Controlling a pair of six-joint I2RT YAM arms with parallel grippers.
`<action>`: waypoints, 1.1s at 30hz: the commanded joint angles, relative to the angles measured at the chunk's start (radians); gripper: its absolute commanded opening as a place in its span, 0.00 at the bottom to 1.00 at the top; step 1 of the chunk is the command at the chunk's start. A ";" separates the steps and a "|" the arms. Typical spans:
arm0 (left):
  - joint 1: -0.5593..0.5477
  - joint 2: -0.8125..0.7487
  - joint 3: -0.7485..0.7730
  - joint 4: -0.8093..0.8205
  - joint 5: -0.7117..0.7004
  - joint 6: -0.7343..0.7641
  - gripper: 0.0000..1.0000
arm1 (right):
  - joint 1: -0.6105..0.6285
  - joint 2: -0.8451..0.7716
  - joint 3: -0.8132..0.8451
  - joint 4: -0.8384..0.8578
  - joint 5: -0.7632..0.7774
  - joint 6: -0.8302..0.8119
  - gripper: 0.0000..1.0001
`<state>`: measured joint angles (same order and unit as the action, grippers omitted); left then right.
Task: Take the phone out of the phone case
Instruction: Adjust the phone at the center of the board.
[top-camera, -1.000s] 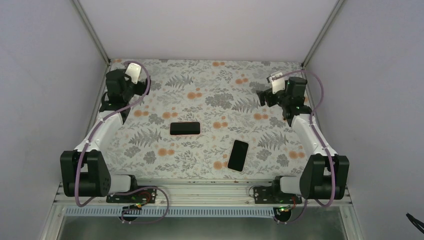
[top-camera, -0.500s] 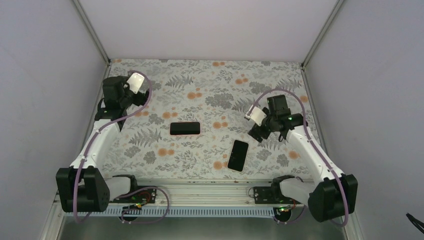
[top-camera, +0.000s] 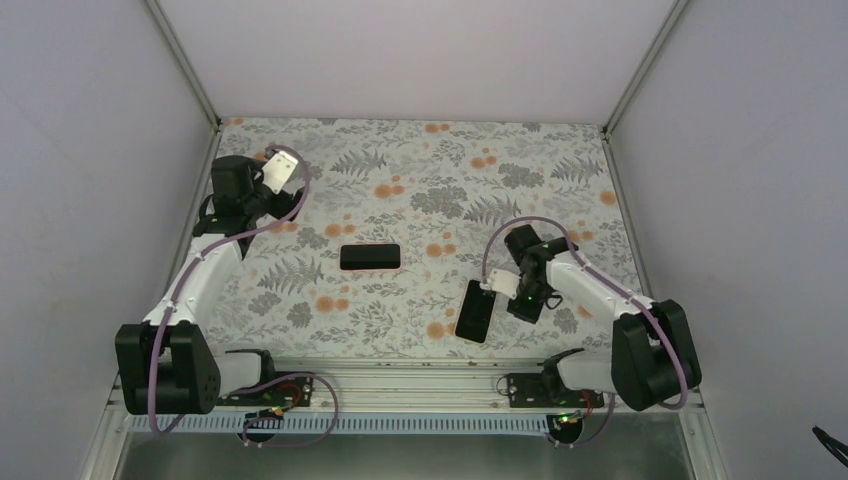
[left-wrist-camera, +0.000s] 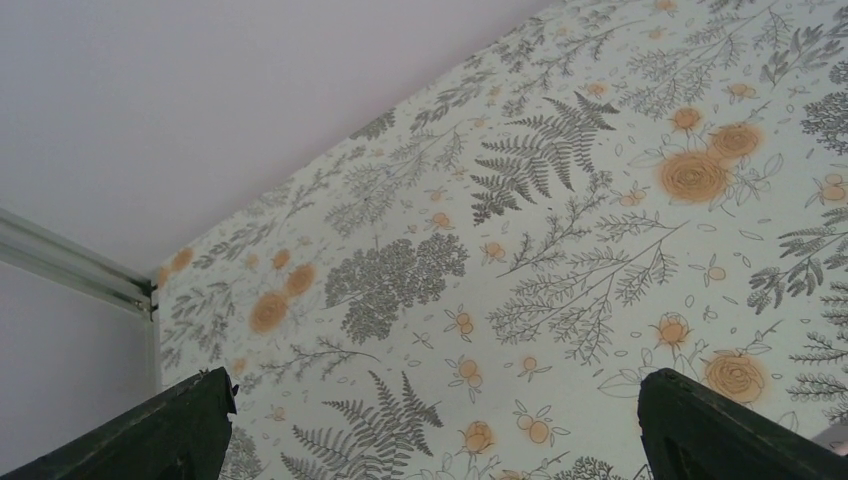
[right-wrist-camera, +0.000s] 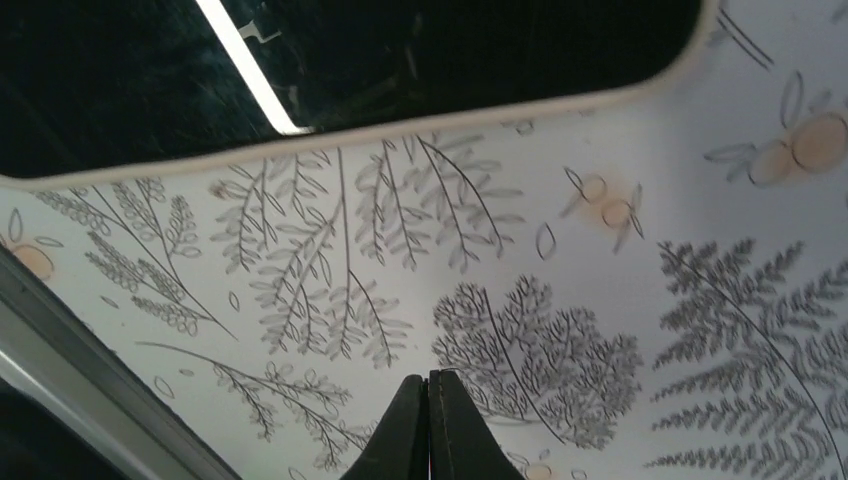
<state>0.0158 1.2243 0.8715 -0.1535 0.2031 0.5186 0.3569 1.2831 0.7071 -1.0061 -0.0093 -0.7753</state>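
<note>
Floral table, two black slabs, one gripper pinched shut

White walls are closing in a table (top-camera: 420, 160) printed with ferns and orange blooms. At far left, the left gripper (left-wrist-camera: 435, 385) is hanging over the print near the back corner, its jaws standing wide and holding nothing. Near the middle, the centre slab (top-camera: 370, 257) is lying flat, long side across. Right of it and closer to the arm bases, the right slab (top-camera: 476, 312) is lying tilted, showing a glossy black face with a pale rim in the right wrist view. Which slab is the phone and which the case, I cannot tell. By its long right side, the right gripper (right-wrist-camera: 428, 385) is pointing down, jaws pressed together on nothing, tips just apart from the rim
</note>
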 joint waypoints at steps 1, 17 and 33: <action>0.005 0.008 0.007 -0.024 0.036 0.020 1.00 | 0.069 0.031 0.011 0.030 -0.023 0.054 0.04; 0.013 0.015 0.002 -0.033 0.063 0.016 1.00 | 0.238 0.264 0.089 0.205 0.043 0.172 0.04; 0.078 -0.075 -0.020 0.018 0.092 -0.023 1.00 | 0.323 0.551 0.360 0.379 0.217 0.088 0.04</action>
<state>0.0719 1.1858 0.8577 -0.1577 0.2607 0.5182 0.6678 1.7496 1.0164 -0.8070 0.1913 -0.6437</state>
